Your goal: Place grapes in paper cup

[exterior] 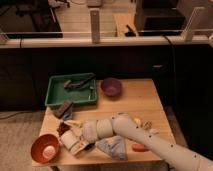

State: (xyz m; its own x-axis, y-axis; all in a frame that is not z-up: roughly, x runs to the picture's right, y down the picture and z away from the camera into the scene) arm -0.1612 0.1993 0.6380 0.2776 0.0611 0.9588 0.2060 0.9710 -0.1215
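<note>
The grapes (62, 128), a small dark maroon bunch, lie on the wooden table (135, 102) near its front left. Just right of and below them is a small white shape that looks like the paper cup (68, 136). My gripper (77, 144) reaches in from the right, low over the table, right next to the cup and just right of the grapes. The arm (130, 131) crosses the front of the table and hides what is under it.
An orange bowl (44, 148) with a white lump sits at the front left corner. A green tray (72, 90) with tools and a purple bowl (111, 86) stand at the back. A blue cloth (112, 147), an orange-red piece (139, 147) and a dark block (64, 108) also lie on the table.
</note>
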